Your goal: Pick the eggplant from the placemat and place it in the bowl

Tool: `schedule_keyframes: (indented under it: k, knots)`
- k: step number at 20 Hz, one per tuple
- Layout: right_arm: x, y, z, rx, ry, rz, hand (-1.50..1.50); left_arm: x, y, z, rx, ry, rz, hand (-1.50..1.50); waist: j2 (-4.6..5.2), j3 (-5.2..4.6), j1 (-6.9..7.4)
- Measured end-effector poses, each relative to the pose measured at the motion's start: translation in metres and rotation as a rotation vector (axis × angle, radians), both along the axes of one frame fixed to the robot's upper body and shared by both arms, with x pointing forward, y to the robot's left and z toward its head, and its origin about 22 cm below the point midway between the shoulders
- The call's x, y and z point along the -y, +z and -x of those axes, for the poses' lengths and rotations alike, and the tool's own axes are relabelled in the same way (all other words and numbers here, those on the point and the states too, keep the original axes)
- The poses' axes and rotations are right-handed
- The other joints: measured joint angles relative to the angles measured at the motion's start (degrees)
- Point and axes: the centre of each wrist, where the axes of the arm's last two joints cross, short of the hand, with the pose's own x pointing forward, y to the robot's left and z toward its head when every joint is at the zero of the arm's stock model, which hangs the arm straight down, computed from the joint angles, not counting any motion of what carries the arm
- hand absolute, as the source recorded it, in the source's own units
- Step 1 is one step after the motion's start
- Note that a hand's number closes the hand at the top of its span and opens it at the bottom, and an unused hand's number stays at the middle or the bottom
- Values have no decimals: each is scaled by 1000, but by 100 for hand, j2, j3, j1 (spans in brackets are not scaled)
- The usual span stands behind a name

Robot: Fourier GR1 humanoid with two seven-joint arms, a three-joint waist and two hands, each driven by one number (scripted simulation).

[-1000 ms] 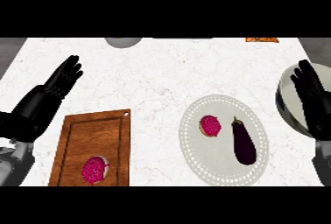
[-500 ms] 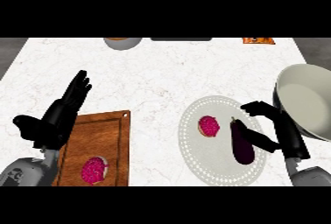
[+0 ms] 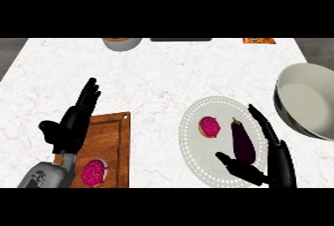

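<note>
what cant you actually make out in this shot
- Head view, top edge: a round dish, a dark flat thing and an orange item are cut off; unidentifiable.
- Bowl: right side runs past the frame.
- Placemat and cutting board: near ends cut off at the bottom edge.
- Right hand by the eggplant: contact can't be told.

Dark purple eggplant (image 3: 243, 142) lay lengthwise, stem end far, on the round white placemat (image 3: 195, 164); the pale bowl (image 3: 310, 102) stood right of it.
</note>
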Motion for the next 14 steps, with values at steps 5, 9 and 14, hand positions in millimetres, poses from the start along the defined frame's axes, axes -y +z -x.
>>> schedule_keyframes:
  k: [5,9,14]
  knots:
    - [10,39,-2,-53,-84,122,-150,8,-2,-3,3,-4,7,0,-1,-6,12]
    - [6,75,-9,-150,-102,164,-150,11,-2,-8,4,-11,6,0,4,-6,35]
    - [4,89,-28,-341,-119,194,-150,13,-2,-4,7,-17,5,0,11,-3,90]
